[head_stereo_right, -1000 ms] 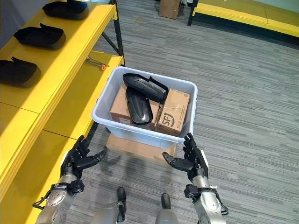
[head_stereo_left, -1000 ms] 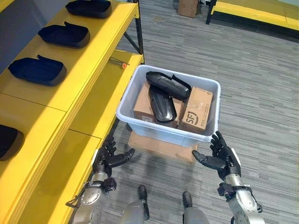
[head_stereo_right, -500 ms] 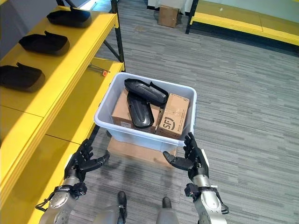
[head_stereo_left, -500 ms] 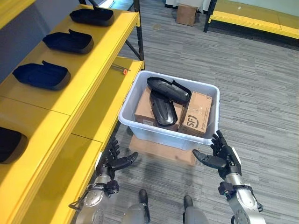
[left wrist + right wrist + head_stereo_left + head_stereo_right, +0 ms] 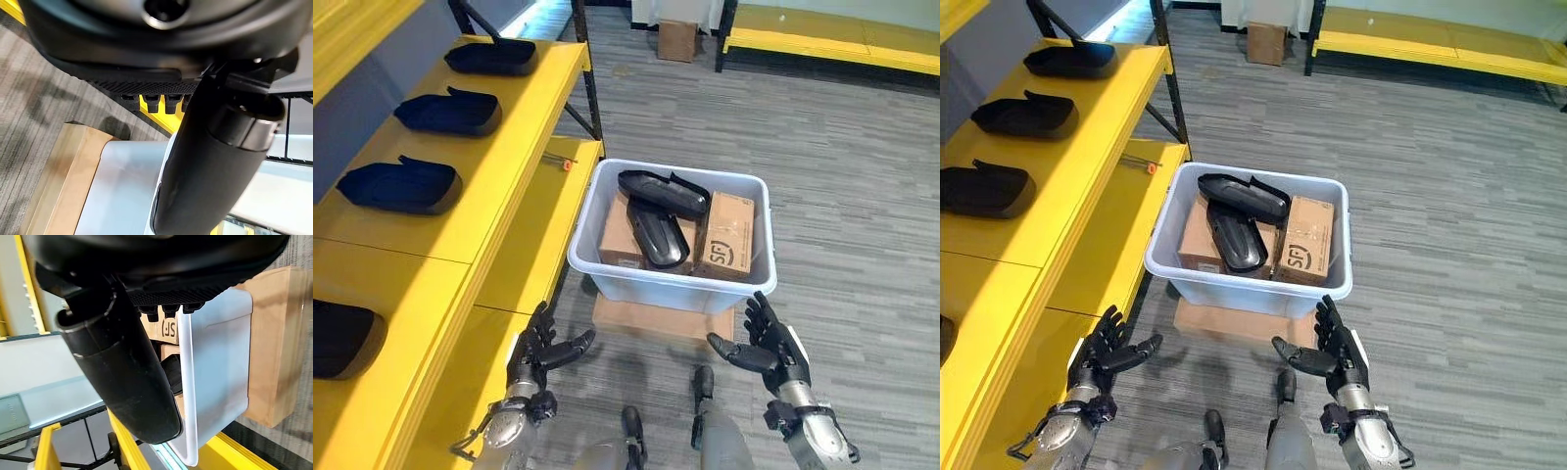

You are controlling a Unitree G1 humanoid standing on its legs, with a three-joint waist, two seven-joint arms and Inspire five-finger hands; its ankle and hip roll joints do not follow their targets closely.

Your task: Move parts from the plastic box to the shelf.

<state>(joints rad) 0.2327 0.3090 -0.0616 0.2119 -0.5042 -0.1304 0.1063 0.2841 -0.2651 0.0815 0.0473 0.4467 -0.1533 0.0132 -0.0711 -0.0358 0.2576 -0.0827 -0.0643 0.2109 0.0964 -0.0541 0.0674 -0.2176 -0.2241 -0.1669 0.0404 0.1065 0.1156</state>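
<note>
Two hands hang low in front of the plastic box (image 5: 677,282), both with fingers spread apart and holding nothing. The left hand (image 5: 536,352) sits just beside the front edge of the yellow shelf (image 5: 484,171), thumb pointing toward the box; the right hand (image 5: 766,350) is near the box's front right corner, palm turned inward, clear of the wall.

The white plastic box stands on a closed cardboard (image 5: 658,318) box on the grey carpet floor (image 5: 847,176), close against the lower shelf board. Inside it two black parts (image 5: 658,211) lie crossed, one on top of the other, resting on a brown carton (image 5: 619,238). A second carton (image 5: 725,234) stands on edge at the right side of the box.

On the upper shelf board three more black parts (image 5: 447,111) lie in a row, well apart from each other, and a fourth (image 5: 342,338) shows at the near edge. A small orange-tipped tool (image 5: 561,162) lies on the lower board behind the box. Farther off a cardboard box (image 5: 677,40) stands on the floor beside another yellow shelf (image 5: 832,49).
</note>
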